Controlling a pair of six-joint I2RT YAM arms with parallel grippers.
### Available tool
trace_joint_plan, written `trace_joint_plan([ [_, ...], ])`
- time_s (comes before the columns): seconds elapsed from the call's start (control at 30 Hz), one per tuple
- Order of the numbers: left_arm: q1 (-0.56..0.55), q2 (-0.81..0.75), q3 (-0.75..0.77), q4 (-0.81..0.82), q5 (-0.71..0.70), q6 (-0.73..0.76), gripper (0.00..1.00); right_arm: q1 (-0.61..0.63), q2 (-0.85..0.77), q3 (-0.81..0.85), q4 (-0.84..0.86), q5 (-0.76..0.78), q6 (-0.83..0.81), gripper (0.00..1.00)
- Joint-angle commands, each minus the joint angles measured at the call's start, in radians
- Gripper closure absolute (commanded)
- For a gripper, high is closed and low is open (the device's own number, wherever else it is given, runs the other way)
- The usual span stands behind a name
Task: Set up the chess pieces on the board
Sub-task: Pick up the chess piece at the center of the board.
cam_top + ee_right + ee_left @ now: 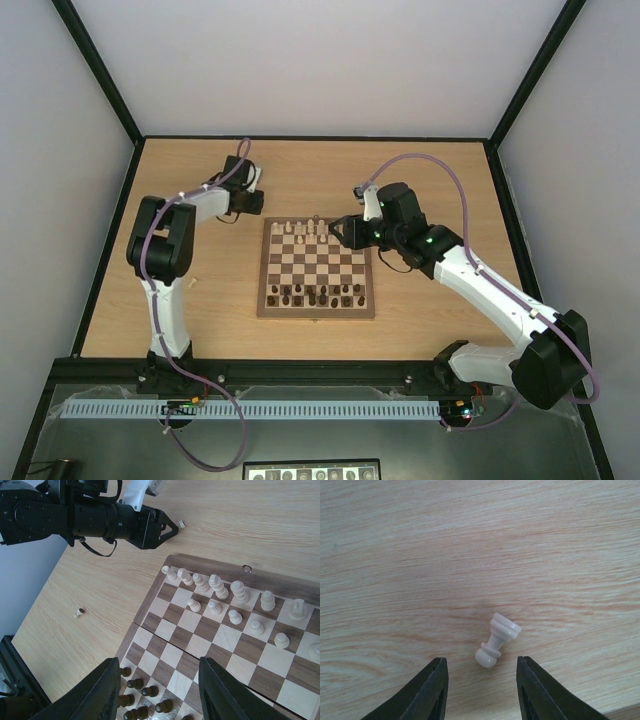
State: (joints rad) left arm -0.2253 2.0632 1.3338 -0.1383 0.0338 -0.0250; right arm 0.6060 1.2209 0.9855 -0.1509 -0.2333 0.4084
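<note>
A cream pawn (497,640) lies on its side on the bare table, left of the board's (317,314) far corner. My left gripper (481,659) is low over it and open, a finger on each side and neither touching it. The right wrist view shows that left gripper (172,527) with the pawn (182,524) at its tip. My right gripper (159,662) hovers open above the board (143,610) with nothing between its fingers. Several cream chess pieces (216,586) stand along the far rows. In the top view the left gripper (258,200) is off the board and the right gripper (338,230) is over its far edge.
Dark brown chessmen (135,683) crowd the board's near rows (318,295). Another small pale piece (78,613) lies on the table left of the board. Black frame rails bound the table on the left, right and back.
</note>
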Motion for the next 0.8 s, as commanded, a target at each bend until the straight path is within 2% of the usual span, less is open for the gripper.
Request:
trace_joint_plan([
  [0.0,-0.002,0.032,0.047,-0.036,0.007,0.013,0.62,-0.005,0.003,-0.01,0.014,-0.008,-0.008,0.56],
  [0.77,-0.003,0.096,0.13,-0.092,0.014,0.027,0.67,-0.005,0.008,-0.016,0.023,-0.013,-0.006,0.56],
])
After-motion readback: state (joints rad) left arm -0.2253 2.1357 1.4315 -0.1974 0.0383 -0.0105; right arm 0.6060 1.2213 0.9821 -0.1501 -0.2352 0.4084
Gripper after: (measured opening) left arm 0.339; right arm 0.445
